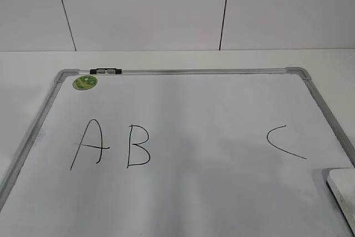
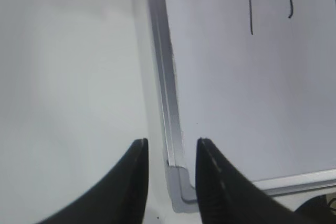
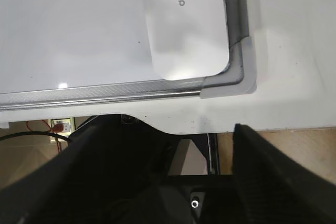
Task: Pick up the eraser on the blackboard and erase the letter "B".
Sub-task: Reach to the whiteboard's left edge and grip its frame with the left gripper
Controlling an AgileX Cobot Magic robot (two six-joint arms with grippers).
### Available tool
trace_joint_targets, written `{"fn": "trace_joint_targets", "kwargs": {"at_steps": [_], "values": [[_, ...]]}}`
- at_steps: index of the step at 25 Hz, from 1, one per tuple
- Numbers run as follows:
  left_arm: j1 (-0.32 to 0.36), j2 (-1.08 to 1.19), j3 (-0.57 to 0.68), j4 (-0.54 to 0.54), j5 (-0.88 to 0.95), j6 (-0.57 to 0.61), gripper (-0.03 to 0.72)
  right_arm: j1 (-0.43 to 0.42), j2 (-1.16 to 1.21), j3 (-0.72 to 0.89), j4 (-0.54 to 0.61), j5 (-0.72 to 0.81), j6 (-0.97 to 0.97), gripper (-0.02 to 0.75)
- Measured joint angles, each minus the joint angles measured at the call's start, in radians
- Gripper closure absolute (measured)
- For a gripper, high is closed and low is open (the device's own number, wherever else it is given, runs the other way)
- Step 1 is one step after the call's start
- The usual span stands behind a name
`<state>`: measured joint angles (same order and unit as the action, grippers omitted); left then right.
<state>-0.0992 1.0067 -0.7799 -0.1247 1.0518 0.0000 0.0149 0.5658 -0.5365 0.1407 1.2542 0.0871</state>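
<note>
Counter: white, bearing all items below; white wall panels behind.

Blackboard: white writing surface, silver-grey frame, rounded grey corners; flat on counter, filling most of exterior view. Near-left corner directly ahead of left jaws in left wrist view; near-right corner ahead of right jaws in right wrist view.

Eraser: white rounded block, small grey print on top. Tucked into board's near-right corner, one edge touching or just beside right frame rail, near end just short of bottom rail. Long axis along right rail, running away from right jaws. Only a corner showing at lower right of exterior view.

Letter "B": thin black capital, left of board's middle, just right of "A"; well apart from eraser, with "C" between the two.

Sticker: round, green, far-left corner.

Marker: small dark item on top rail, beside sticker.

Right gripper: jaws spread wide, empty, off board's near edge, eraser straight ahead and centred in gap. Judged the nearer arm by far; forward reach over bottom rail, jaws closing across eraser's short width.

Left gripper: jaws narrowly parted, empty, over near-left corner; eraser out of its view, on opposite side of board.
</note>
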Motion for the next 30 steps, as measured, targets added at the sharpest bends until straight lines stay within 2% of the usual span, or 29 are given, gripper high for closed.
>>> {"fn": "trace_joint_targets", "kwargs": {"at_steps": [5,17,30], "values": [[0.000,0.214,-0.098,0.024,-0.050,0.000,0.453,0.000,0.002,0.000,-0.010,0.000,0.000,0.154],[0.000,0.559,-0.284,0.032,-0.149,0.000,0.453,0.000,0.002,0.000,-0.018,0.000,0.002,0.154],[0.000,0.802,-0.314,0.050,-0.248,0.000,0.453,0.000,0.002,0.000,-0.018,-0.002,0.004,0.154]]}}
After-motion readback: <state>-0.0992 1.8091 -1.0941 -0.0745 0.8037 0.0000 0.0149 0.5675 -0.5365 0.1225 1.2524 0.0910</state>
